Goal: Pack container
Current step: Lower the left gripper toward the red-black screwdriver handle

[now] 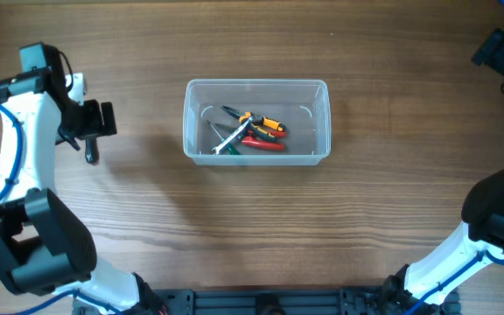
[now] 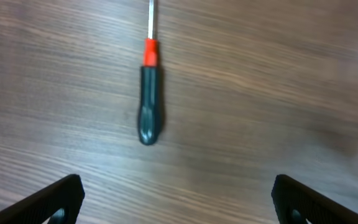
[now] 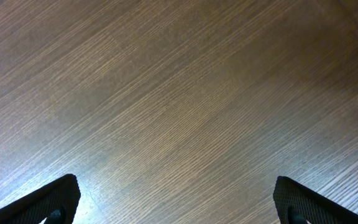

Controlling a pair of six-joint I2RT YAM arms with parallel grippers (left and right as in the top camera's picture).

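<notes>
The clear plastic container (image 1: 256, 121) stands at the table's middle, holding several hand tools (image 1: 250, 133) with orange, red and green handles. A screwdriver with a black handle and red collar (image 2: 150, 102) lies on the wood in the left wrist view; overhead only its dark handle end (image 1: 92, 156) shows under the left gripper. My left gripper (image 1: 94, 120) is open and empty above the screwdriver, left of the container. My right gripper (image 1: 501, 51) is at the far right back corner, open and empty over bare wood (image 3: 179, 112).
The wooden table (image 1: 252, 227) spreads all around the container. The arms' bases sit along the front edge at the left (image 1: 38, 245) and right (image 1: 497, 219).
</notes>
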